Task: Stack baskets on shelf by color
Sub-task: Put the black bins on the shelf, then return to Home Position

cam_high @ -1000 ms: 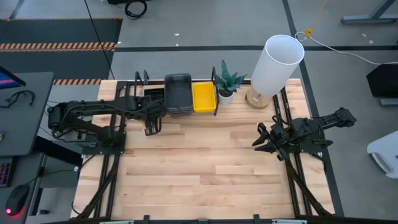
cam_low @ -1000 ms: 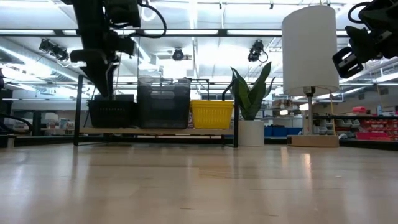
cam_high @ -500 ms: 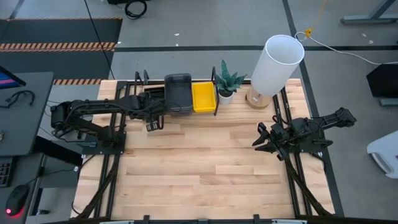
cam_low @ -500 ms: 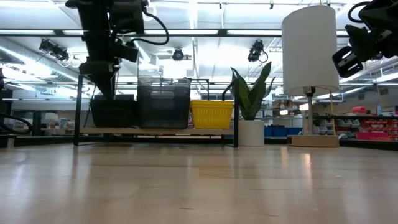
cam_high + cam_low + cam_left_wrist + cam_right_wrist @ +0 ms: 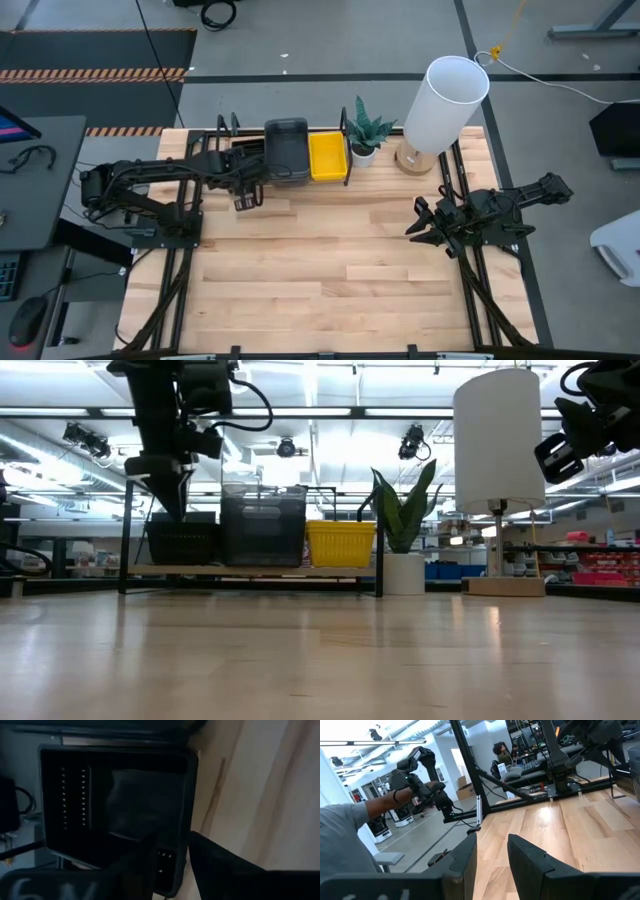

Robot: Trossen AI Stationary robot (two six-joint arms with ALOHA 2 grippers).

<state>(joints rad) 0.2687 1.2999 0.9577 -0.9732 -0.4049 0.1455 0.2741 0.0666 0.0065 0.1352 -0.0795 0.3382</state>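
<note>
While your left gripper (image 5: 243, 203) is hovering empty, jaws partway apart, beside the black basket (image 5: 115, 802), you're risking clipping its rim and toppling it off the shelf (image 5: 250, 571).

Glossy yellow plastic basket (image 5: 328, 156), matt black perforated basket (image 5: 115, 802), smooth pale wood shelf (image 5: 250, 571)

The left arm reaches out long and low from its base, wrist bent down, so that the left gripper (image 5: 244, 197) points at the surface beneath it; in its wrist view the two dark fingers (image 5: 220, 865) stand apart with a gap between them. The right arm sits folded back at its own side, the right gripper (image 5: 422, 226) lifted, its fingers (image 5: 527, 854) parted and empty.
</note>
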